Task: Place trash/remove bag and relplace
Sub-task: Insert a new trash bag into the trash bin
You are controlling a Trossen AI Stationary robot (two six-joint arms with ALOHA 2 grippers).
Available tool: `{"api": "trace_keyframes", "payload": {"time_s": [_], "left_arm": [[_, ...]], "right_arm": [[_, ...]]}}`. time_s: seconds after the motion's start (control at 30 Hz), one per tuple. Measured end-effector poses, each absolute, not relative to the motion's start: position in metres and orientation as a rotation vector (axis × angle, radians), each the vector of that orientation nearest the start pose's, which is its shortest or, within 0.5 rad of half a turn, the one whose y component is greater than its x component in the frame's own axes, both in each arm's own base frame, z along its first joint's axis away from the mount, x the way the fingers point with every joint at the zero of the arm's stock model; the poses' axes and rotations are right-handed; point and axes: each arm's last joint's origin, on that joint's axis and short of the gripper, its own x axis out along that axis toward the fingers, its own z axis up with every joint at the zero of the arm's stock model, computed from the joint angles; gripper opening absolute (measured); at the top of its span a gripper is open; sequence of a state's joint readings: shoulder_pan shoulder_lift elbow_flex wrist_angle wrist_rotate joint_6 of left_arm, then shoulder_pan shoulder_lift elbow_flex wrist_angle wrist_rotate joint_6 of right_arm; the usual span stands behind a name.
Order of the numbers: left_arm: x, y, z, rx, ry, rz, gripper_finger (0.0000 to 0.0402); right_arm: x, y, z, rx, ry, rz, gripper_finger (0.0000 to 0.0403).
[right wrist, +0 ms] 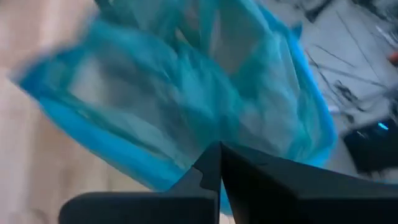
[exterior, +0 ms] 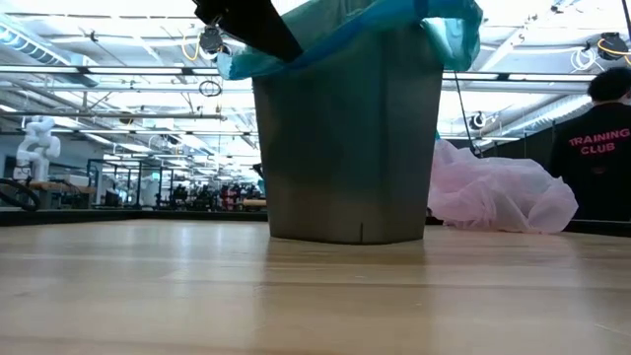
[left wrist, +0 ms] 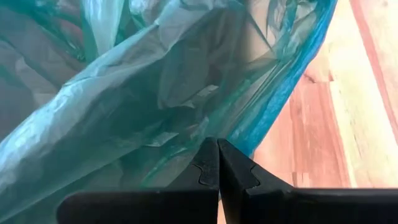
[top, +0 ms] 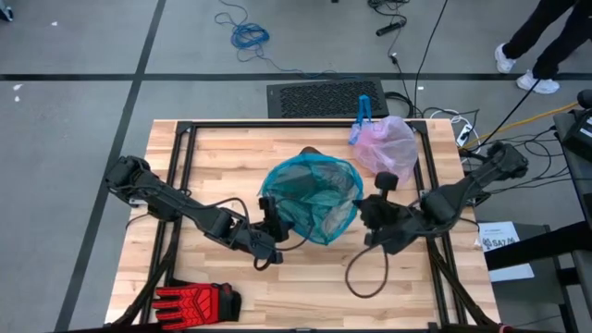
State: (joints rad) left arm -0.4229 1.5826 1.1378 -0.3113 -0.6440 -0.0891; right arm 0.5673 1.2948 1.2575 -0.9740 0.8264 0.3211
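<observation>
A grey bin stands mid-table, lined with the translucent teal bag, whose mouth is folded over the rim. The pale pink bag, blue tie at its far end, lies on the table at the far right, beside the bin. My left gripper is shut at the bin's left rim. My right gripper is shut just off the bin's right rim. No trash shows. My left gripper has its shut fingertips up against the teal bag's folded-over film at the bin's left rim, slanting down from the left. Whether film is caught between them, I cannot tell. My right gripper is shut close by the teal bag's rim; the blur hides whether it touches.
A red-and-black glove lies at the near left corner. A black cable loop hangs from my right arm. A person in a dark shirt stands beyond the far right edge.
</observation>
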Motion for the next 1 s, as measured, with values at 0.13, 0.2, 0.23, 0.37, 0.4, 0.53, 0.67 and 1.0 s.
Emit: {"api": "trace_keyframes", "payload": {"time_s": [0.13, 0.2, 0.23, 0.37, 0.4, 0.53, 0.67, 1.0], "left_arm": [[0.314, -0.122, 0.254, 0.3, 0.641, 0.239, 0.0], [0.314, -0.122, 0.254, 0.3, 0.642, 0.239, 0.0], [0.314, -0.122, 0.254, 0.3, 0.642, 0.239, 0.0], [0.312, -0.121, 0.253, 0.312, 0.655, 0.246, 0.0], [0.312, -0.121, 0.253, 0.315, 0.656, 0.253, 0.0], [0.311, -0.12, 0.255, 0.321, 0.649, 0.274, 0.0], [0.309, -0.119, 0.254, 0.335, 0.663, 0.286, 0.0], [0.304, -0.118, 0.255, 0.335, 0.684, 0.312, 0.0]], "right_arm": [[0.214, 0.1, 0.314, -0.338, 0.765, -0.417, 0.0], [0.215, 0.093, 0.3, -0.32, 0.783, -0.456, 0.0], [0.215, 0.09, 0.291, -0.309, 0.796, -0.478, 0.0], [0.218, 0.082, 0.259, -0.219, 0.794, -0.5, 0.0], [0.22, 0.082, 0.251, -0.192, 0.788, -0.48, 0.0], [0.226, 0.084, 0.23, -0.097, 0.75, -0.386, 0.0], [0.227, 0.087, 0.228, -0.051, 0.737, -0.35, 0.0], [0.213, 0.104, 0.291, 0.023, 0.645, -0.254, 0.0]]}}
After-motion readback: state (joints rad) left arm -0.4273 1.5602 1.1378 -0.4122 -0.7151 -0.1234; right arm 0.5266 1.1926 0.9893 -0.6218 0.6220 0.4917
